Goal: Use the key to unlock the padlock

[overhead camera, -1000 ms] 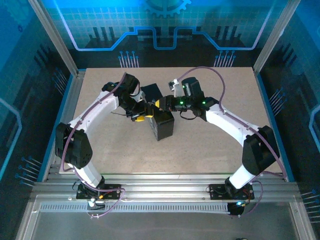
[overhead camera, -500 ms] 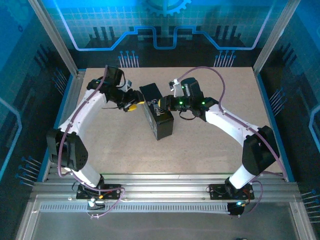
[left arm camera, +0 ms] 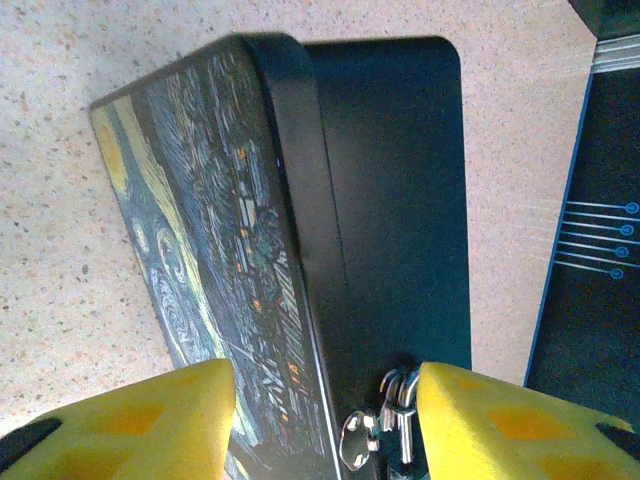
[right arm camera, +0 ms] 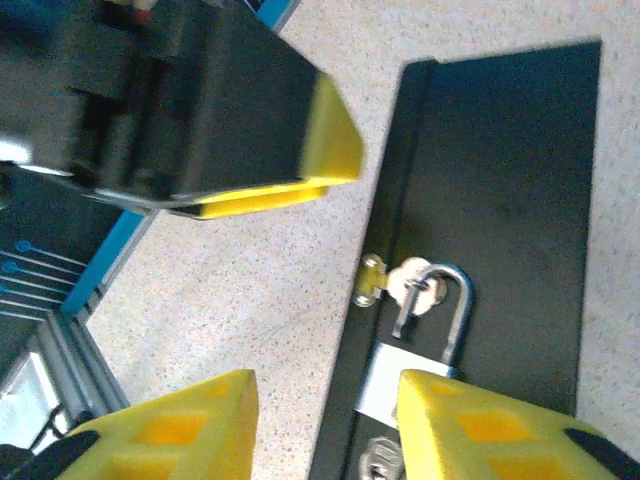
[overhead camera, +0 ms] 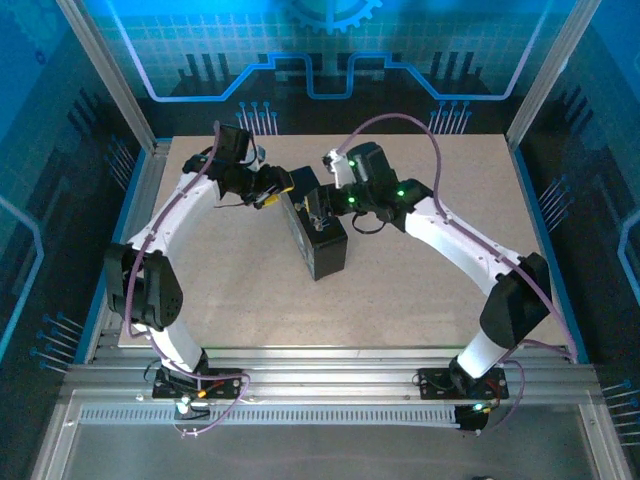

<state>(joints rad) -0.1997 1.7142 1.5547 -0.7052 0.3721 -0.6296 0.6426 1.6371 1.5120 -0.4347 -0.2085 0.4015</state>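
In the top view the padlock and key are too small to make out; both end effectors crowd the upper end of a dark box (overhead camera: 322,240) lying left of centre on the worktop (overhead camera: 420,290).

In the left wrist view the bottom edge cuts off a cluster of silvery metal. A small key (left arm camera: 355,441) with a round holed head can be picked out there, but what it hangs from or sits in is unclear. In the right wrist view the padlock (right arm camera: 392,382) is partly covered at its lower end by the right yellow finger. A silvery bit below its body may be the key, though it is cropped. The shackle (right arm camera: 450,310) passes through the hasp (right arm camera: 372,282) on the box edge.

The left end effector (left arm camera: 325,430) stands about half open with nothing gripped. The box, with its swirly painted lid (left arm camera: 200,230), runs up the frame between the fingers. The key lies at bottom centre, nearer the right-hand finger.

The right end effector (right arm camera: 320,430) is parted with nothing clamped. The padlock sits just above its right-hand finger, at lower centre.
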